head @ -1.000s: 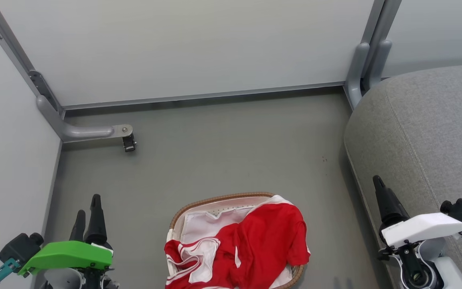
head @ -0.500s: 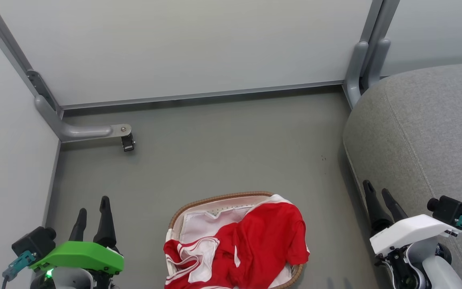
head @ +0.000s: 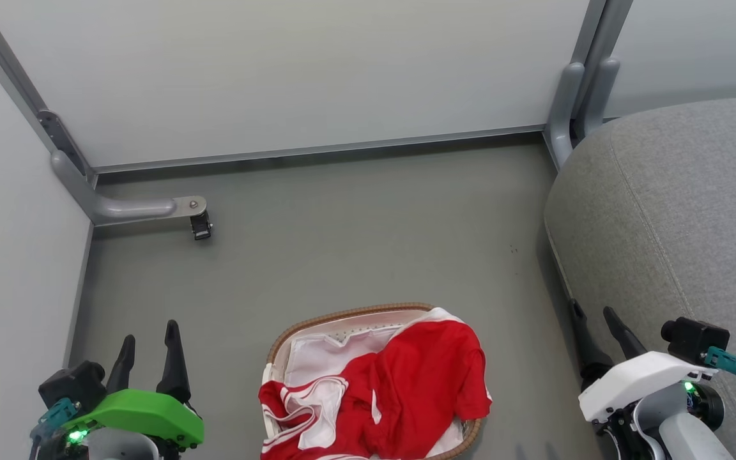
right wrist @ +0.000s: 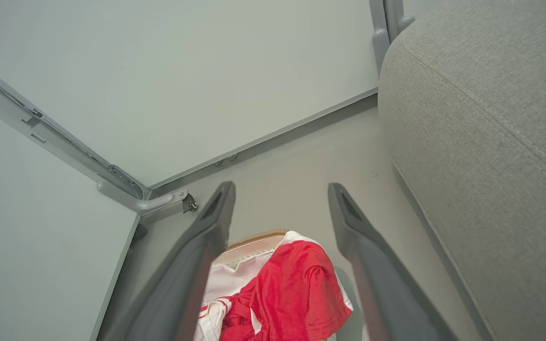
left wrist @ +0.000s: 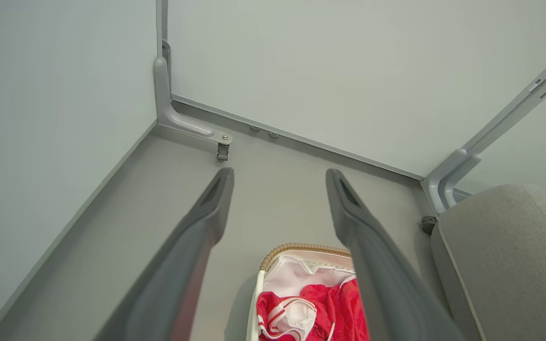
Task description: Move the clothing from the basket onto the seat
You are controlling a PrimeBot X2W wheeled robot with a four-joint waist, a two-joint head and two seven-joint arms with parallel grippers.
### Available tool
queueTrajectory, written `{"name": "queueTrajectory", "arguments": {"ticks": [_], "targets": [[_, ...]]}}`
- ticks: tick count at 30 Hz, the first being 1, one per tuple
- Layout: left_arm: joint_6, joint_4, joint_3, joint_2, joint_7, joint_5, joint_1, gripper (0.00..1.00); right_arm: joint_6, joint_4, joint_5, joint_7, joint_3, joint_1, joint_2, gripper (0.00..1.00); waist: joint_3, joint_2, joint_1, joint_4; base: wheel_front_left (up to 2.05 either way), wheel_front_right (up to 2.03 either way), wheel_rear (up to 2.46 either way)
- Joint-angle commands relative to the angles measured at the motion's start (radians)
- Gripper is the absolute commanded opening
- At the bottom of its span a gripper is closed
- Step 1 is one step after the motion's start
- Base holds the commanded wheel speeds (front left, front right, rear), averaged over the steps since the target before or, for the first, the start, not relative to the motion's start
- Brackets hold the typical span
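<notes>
Green casing is seen over the left tool (head: 149, 333) at the lower left of the head view, where its two dark fingers are spread wide apart above the grey floor (head: 342, 243) — nothing is held between them. Further back on that side, a grey metal bracket (head: 138, 208) is fixed at the foot of the pale wall panel (head: 278, 76). At the bottom centre the basket (head: 342, 315) is set on the floor, with its brown woven rim and white liner exposed at the far end. The red and white clothing (head: 419, 383) is bunched inside it and draped over the rim on the right-hand side. To the right, the white-cased right tool (head: 591, 309) is likewise held fully open and empty — its fingers are pointed along the edge of the seat (head: 674, 211), close beside the cushion, though contact cannot be judged. The seat, covered in grey fabric with a stitched seam, is placed to the right of the basket, with a strip of floor between them.
</notes>
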Motion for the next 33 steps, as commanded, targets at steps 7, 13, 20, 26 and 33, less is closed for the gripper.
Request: {"name": "queueTrajectory", "arguments": {"ticks": [7,13,20,26,33], "targets": [[0.023,0.0,-0.017,0.015,-0.026,0.091,0.014,1.0,0.0,0.017,-0.095,-0.026,0.016,-0.029,-0.004,1.0,-0.001,0.0,0.0,-0.005,0.0,0.0,0.0],[0.032,0.007,-0.027,0.018,-0.041,0.147,0.021,1.0,0.0,0.031,-0.153,-0.04,0.024,-0.03,-0.005,1.0,0.001,0.0,0.0,-0.007,0.0,0.0,0.0],[0.041,0.006,-0.025,0.018,-0.057,0.206,0.022,1.0,0.0,0.046,-0.224,-0.056,0.024,-0.029,-0.001,1.0,0.008,0.0,0.0,-0.011,0.0,0.0,0.0],[0.04,-0.009,-0.017,0.014,-0.071,0.252,0.027,1.0,0.0,0.053,-0.279,-0.069,0.003,-0.031,0.007,1.0,0.014,0.0,0.0,-0.015,0.0,0.0,0.0],[0.034,-0.035,-0.007,0.005,-0.085,0.31,0.035,1.0,0.0,0.04,-0.334,-0.085,-0.03,-0.029,0.021,1.0,0.02,0.0,0.0,-0.018,0.0,0.0,0.0]]}}
